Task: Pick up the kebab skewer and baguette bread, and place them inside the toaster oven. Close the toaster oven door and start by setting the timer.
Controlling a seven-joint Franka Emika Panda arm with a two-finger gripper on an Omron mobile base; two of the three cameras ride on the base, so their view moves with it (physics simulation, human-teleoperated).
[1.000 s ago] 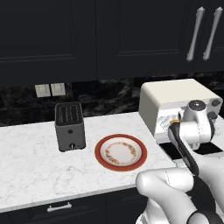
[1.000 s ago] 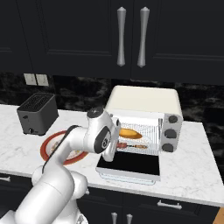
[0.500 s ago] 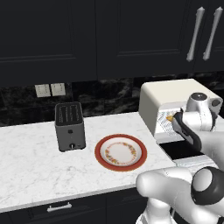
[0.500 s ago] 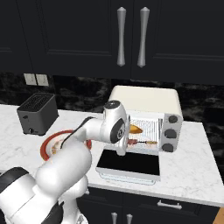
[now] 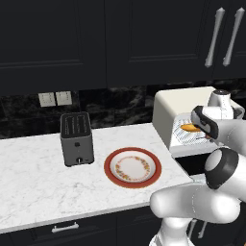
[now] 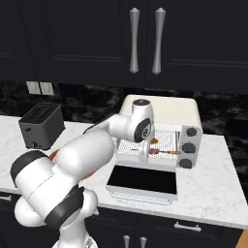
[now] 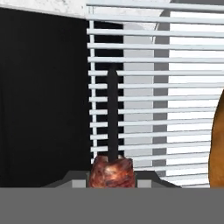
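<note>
The cream-white toaster oven [image 6: 164, 114] stands with its toaster oven door [image 6: 143, 181] folded down flat in front. My gripper [image 6: 145, 154] hangs in the oven's opening, shut on the kebab skewer [image 6: 164, 152], which sticks out sideways toward the knobs. In the hand view a reddish-brown chunk of the kebab skewer [image 7: 111, 171] sits between my fingertips, its dark stick running out over the wire rack [image 7: 153, 87]. The baguette bread [image 6: 154, 141] lies on the rack inside, and its golden side [image 7: 217, 144] shows at the right edge. From the left, the baguette bread [image 5: 191, 128] shows behind my hand.
A red-rimmed plate [image 5: 133, 167] lies bare on the marble counter, left of the oven. A dark grey slot toaster [image 5: 76, 138] stands further left. Three grey knobs [image 6: 188, 147] line the oven's right side. Dark cabinets with bar handles [image 6: 145, 41] hang above.
My hand has carried the skewer from in front of the open door up and into the oven's opening, over the rack. The plate and slot toaster have stayed put.
</note>
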